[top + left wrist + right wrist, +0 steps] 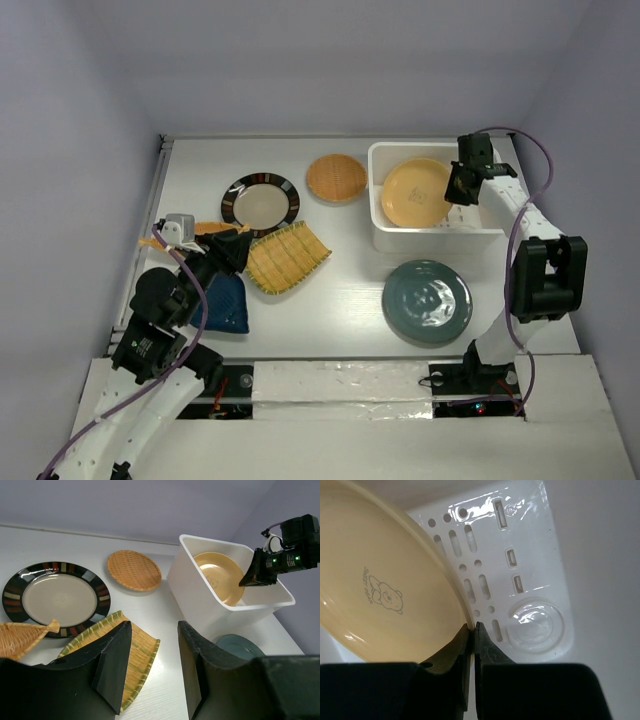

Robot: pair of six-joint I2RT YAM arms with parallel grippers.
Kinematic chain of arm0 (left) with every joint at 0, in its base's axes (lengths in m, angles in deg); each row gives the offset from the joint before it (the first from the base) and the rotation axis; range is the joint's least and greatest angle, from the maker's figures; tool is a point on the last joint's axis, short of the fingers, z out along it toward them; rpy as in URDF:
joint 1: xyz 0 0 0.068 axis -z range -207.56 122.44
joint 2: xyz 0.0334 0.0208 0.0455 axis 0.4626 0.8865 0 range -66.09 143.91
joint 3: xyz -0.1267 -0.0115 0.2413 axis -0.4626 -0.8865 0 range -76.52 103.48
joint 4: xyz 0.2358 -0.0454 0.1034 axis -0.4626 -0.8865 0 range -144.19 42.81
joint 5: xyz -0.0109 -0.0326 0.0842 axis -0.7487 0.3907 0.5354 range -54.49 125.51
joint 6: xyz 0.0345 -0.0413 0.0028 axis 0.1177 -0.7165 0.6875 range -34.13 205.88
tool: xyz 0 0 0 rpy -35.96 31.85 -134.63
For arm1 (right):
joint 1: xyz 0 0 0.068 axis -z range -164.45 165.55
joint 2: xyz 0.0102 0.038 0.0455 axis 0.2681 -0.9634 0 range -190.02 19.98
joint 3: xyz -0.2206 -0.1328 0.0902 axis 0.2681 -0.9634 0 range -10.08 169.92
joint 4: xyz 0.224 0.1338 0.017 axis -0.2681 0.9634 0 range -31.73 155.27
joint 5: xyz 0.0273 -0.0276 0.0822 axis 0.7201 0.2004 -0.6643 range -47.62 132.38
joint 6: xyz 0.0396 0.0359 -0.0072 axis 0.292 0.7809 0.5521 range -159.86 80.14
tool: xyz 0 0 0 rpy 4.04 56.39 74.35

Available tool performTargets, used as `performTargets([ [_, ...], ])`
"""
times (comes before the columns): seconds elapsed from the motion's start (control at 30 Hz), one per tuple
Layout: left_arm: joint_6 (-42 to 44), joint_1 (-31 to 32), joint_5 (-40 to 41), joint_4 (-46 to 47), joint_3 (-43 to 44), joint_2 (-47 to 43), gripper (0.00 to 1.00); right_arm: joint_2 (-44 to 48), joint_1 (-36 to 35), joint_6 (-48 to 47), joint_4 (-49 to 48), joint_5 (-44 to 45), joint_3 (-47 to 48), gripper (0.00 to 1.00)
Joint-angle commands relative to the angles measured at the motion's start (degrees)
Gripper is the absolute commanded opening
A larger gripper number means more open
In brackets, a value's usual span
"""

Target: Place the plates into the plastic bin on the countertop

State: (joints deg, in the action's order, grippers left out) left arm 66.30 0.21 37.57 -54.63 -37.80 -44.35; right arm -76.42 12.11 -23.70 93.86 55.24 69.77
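My right gripper (458, 188) reaches into the white plastic bin (436, 240) and is shut on the rim of the orange-yellow plate (385, 590), which leans tilted inside it. Over the near edge of the yellow-green slatted plate (145, 650) my left gripper (155, 625) stands open with nothing between its fingers. On the countertop lie the black-rimmed plate (261, 203), the woven tan plate (336, 177) and the teal plate (427, 301). A blue leaf dish (228, 305) and an orange leaf dish (215, 228) sit partly under the left arm.
Pale walls close in the countertop on the left, back and right. The bin stands at the back right, close to the right wall, with the teal plate just in front of it. The bin's perforated floor (530, 580) shows beside the held plate.
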Motion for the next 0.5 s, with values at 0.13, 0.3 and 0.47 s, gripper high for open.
performTargets([
  [0.13,0.6,0.4,0.8,1.4,2.1,-1.1,0.39,2.7,0.3,0.4,-1.3,3.2,1.7,0.4],
  [0.3,0.5,0.9,1.5,1.1,2.1,-1.0,0.39,14.6,0.3,1.8,-2.4,6.0,2.6,0.67],
  [0.47,0.5,0.9,1.7,1.1,2.1,-1.3,0.27,29.3,-10.7,7.5,-8.4,-1.4,-7.4,0.16],
])
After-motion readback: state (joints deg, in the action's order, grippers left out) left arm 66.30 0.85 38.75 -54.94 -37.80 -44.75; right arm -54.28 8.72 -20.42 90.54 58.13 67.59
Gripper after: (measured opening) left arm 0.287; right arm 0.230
